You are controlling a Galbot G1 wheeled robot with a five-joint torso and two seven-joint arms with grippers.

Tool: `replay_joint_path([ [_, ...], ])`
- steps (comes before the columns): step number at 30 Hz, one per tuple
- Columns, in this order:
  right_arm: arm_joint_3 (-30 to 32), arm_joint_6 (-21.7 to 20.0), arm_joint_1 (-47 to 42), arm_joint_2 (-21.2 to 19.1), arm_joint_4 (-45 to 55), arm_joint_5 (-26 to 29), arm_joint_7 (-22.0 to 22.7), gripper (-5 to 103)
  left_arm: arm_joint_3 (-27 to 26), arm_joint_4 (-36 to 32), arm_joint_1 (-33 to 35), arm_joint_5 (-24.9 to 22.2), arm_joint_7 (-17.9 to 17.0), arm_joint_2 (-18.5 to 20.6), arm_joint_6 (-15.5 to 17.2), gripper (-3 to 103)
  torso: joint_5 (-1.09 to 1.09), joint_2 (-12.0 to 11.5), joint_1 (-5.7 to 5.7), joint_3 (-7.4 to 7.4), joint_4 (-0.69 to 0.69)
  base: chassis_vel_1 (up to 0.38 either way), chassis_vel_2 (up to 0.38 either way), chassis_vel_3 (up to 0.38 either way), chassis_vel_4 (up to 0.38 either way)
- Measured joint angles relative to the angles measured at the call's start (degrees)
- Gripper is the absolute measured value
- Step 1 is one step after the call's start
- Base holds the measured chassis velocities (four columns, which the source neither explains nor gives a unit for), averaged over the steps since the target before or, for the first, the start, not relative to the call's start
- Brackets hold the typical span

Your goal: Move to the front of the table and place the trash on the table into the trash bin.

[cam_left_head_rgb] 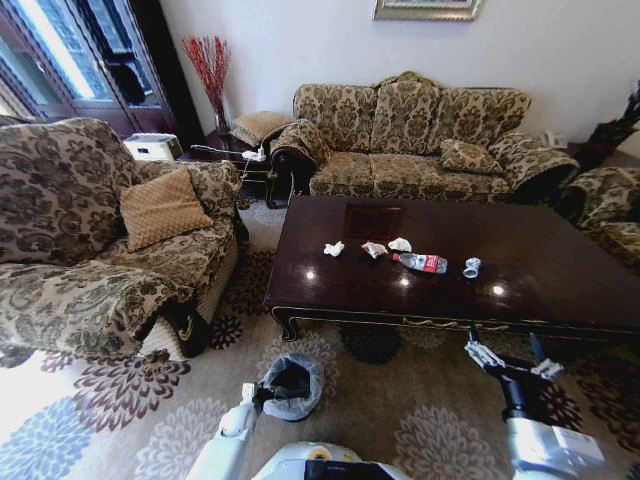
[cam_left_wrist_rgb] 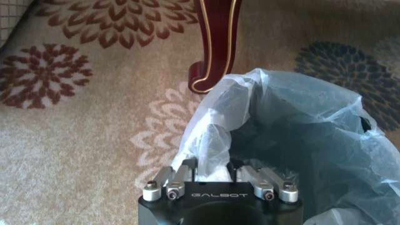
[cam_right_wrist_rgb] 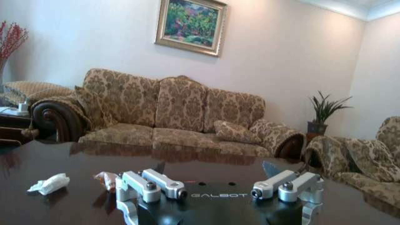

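Trash [cam_left_head_rgb: 400, 254] sits mid-table [cam_left_head_rgb: 560, 290]: tissues, brownish wrapper, red-label bottle [cam_left_head_rgb: 422, 262], label text unreadable. "GALBOT" printed on both wrists. Left gripper [cam_left_wrist_rgb: 212, 169] closing on the trash bin [cam_left_head_rgb: 291, 385] bag rim, on carpet by the table leg. Right gripper [cam_left_head_rgb: 511, 360] spread wide at table's front edge. Sofa [cam_left_head_rgb: 420, 140] behind.

a home living room. a patterned three-seat sofa [cam_left_head_rgb: 415, 135] stands against the wall under a framed painting [cam_right_wrist_rgb: 190, 26], with matching armchairs [cam_left_head_rgb: 100, 235] at the sides, a dark wooden coffee table [cam_left_head_rgb: 560, 270] in the middle, a floral carpet [cam_left_head_rgb: 90, 420], potted plant [cam_right_wrist_rgb: 323, 112] and tall windows [cam_left_head_rgb: 55, 50].
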Motion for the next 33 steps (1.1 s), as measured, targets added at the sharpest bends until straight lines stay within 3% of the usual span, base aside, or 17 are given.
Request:
replay_joint_path([
  [4,-0.6,-0.9,0.4,-0.4,0.4,-0.3,0.5,100,-0.5,0.0,0.1,0.0,0.0,-0.1,-0.1,22,0.01,0.0,0.0,0.0,0.0,0.0,0.0,0.0,0.0],
  [6,-0.8,-1.0,0.5,-0.4,0.5,-0.4,0.6,100,-0.6,0.0,0.1,0.0,0.0,-0.2,-0.1,22,0.01,0.0,0.0,0.0,0.0,0.0,0.0,0.0,0.0],
  [7,-1.3,-1.4,0.8,-0.5,0.6,-0.6,0.8,100,-0.8,0.1,0.2,0.0,-0.1,-0.2,-0.2,15,0.0,0.0,0.0,0.0,0.0,0.0,0.0,0.0,0.0],
  [9,-1.6,-1.5,0.9,-0.5,0.7,-0.8,0.9,100,-0.9,0.1,0.3,0.0,0.0,-0.2,-0.3,15,0.0,0.0,0.0,0.0,0.0,0.0,0.0,0.0,0.0],
  [11,-2.3,-2.0,1.1,-0.5,0.9,-1.3,1.2,100,-1.0,0.2,0.5,0.0,0.1,-0.2,-0.8,4,-0.01,0.0,0.0,0.0,-0.01,0.0,0.0,0.0,0.0],
  [19,-2.8,-2.7,1.5,-1.0,1.2,-1.7,1.5,100,-1.6,-1.5,2.1,-0.1,0.5,0.3,-1.4,3,-0.04,0.0,0.0,0.0,-0.02,0.0,0.0,0.0,0.0],
  [26,-3.3,-4.0,2.8,-2.4,0.8,-1.4,1.8,100,-2.9,-11.7,6.3,-1.1,0.6,1.7,-0.8,3,0.0,0.0,0.0,0.0,0.0,0.0,0.0,0.0,0.0],
  [30,-4.2,-7.0,5.9,-5.8,-0.7,0.1,2.2,100,-6.4,-25.3,11.2,1.1,-0.3,3.7,-0.1,3,0.0,0.0,0.0,0.0,0.0,0.0,0.0,0.0,0.0],
  [31,-4.2,-7.0,5.9,-5.8,-0.7,0.1,2.2,100,-6.4,-25.3,11.2,1.1,-0.3,3.7,-0.1,3,0.0,0.0,0.0,0.0,0.0,0.0,0.0,0.0,0.0],
  [33,-4.3,-7.9,7.4,-8.1,-1.8,0.9,2.2,100,-8.2,-31.3,14.3,1.2,-0.3,5.4,2.0,3,0.02,0.0,0.0,0.0,0.01,0.0,0.0,0.0,0.0],
])
